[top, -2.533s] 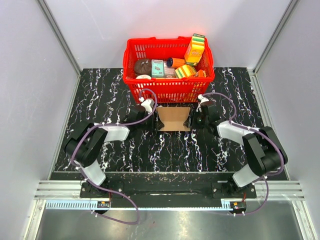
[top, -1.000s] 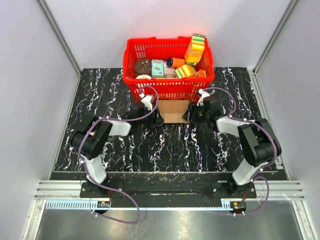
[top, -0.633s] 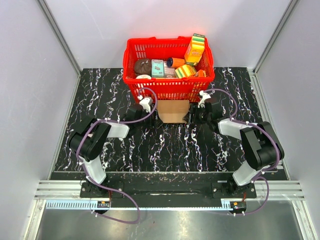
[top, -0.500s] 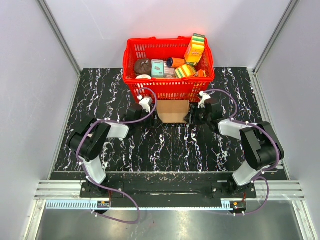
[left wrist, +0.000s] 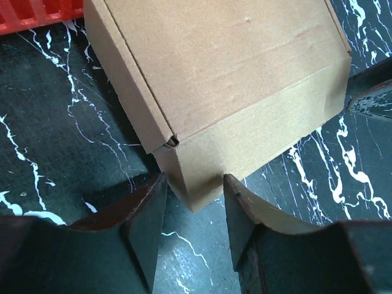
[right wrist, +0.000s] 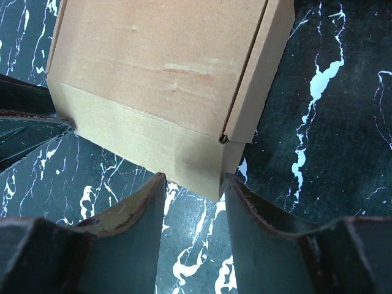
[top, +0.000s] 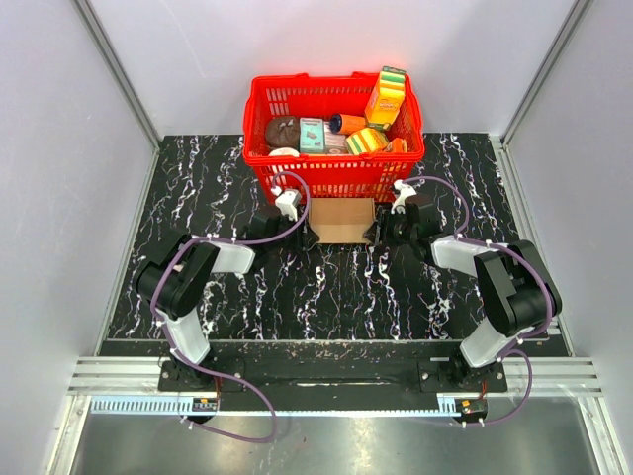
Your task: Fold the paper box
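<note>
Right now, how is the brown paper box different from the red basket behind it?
The paper box is plain brown cardboard; the red basket is plastic lattice. The paper box is closed on top, while the red basket is open and filled with colourful packages. The paper box is smaller and lower than the red basket. Both sit on the black marbled table.

I see the paper box (top: 342, 220) lying on the desk (top: 336, 287), just in front of the basket (top: 334, 180) that holds packages (top: 384, 99). My left claw (top: 303, 232) straddles a corner on its left side, and my right claw (top: 380, 233) straddles one on its right.
</note>
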Action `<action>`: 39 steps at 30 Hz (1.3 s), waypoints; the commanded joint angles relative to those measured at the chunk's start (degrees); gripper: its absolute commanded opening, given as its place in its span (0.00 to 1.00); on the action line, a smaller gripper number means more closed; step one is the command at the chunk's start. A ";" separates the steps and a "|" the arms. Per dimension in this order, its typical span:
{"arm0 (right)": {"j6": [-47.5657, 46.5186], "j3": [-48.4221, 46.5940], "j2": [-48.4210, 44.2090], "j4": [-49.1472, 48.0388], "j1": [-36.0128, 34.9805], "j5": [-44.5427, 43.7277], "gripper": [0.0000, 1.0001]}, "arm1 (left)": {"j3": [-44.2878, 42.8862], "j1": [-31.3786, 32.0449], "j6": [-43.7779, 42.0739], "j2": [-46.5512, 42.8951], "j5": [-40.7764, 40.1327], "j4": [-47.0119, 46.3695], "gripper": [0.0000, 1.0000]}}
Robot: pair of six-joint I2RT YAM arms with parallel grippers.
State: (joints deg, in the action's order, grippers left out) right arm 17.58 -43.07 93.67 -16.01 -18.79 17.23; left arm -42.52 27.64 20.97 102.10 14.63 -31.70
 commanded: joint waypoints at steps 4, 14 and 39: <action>-0.80 -1.14 0.72 -3.33 0.42 0.70 0.46 | -1.51 -0.39 -0.23 0.90 3.29 -5.03 0.41; -0.71 -1.14 2.04 -4.91 0.50 -0.01 0.43 | -2.30 -0.48 -0.76 2.66 2.59 -5.74 0.35; -1.41 1.14 1.43 -7.02 0.77 0.43 0.52 | -0.81 -0.83 0.03 1.87 3.12 -8.55 0.46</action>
State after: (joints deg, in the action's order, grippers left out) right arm 17.43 -42.85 96.51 -20.49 -18.04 17.23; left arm -43.97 27.09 20.97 104.86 16.25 -34.83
